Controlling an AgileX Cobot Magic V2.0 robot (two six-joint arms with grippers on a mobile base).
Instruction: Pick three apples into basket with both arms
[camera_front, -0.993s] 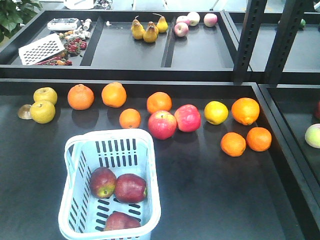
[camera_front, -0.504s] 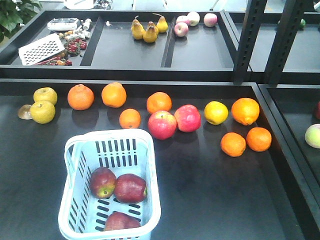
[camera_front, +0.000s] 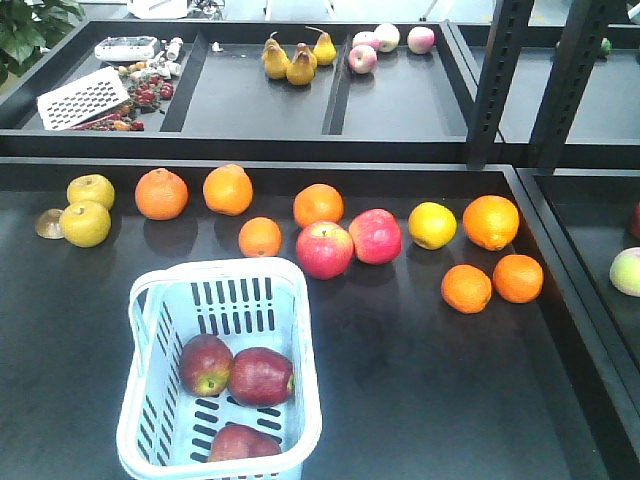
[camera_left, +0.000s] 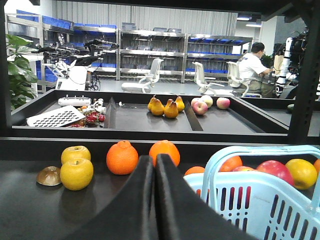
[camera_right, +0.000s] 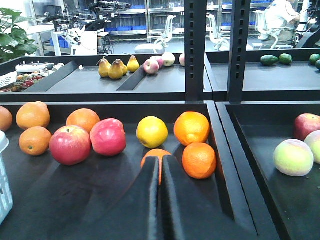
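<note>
All 3 dark red apples sit inside the basket, near left on the surface, so I judge the job done. My left claw hangs just left of the basket, fingers pressed together, holding nothing. My right claw is pinched closed and empty too, pointing at the oranges far right. Nothing left but to rest.
</note>
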